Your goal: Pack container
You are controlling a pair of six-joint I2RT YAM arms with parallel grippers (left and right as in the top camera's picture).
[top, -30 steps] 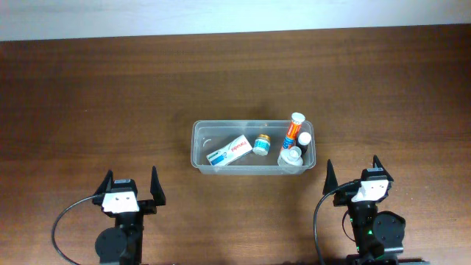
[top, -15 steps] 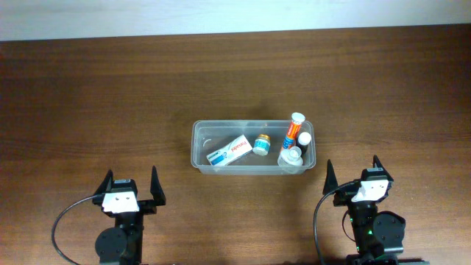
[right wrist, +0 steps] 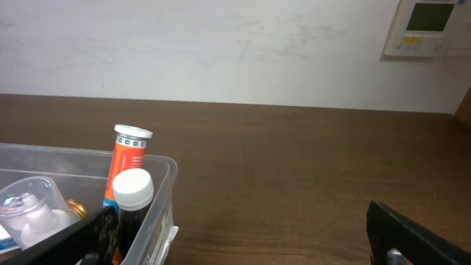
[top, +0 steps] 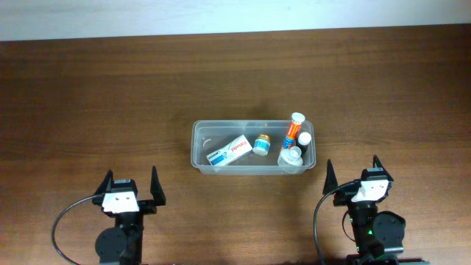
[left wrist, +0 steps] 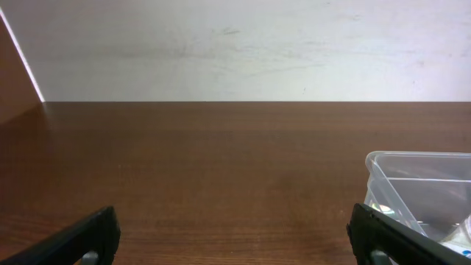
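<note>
The clear plastic container (top: 200, 147) sits at the table's middle. Inside lie a white and blue box (top: 228, 153), a small jar with a blue label (top: 262, 145), an orange tube with a white cap (top: 294, 127), a dark bottle with a white cap (top: 304, 138) and a clear bottle (top: 291, 157). My left gripper (top: 132, 187) is open and empty at the front left, well short of the container (left wrist: 412, 177). My right gripper (top: 352, 175) is open and empty at the front right, just past the container's right end (right wrist: 158, 199). The orange tube (right wrist: 126, 158) and dark bottle (right wrist: 131, 206) stand upright there.
The brown wooden table (top: 88, 96) runs to a white wall at the back. A wall panel (right wrist: 427, 28) hangs at the upper right of the right wrist view.
</note>
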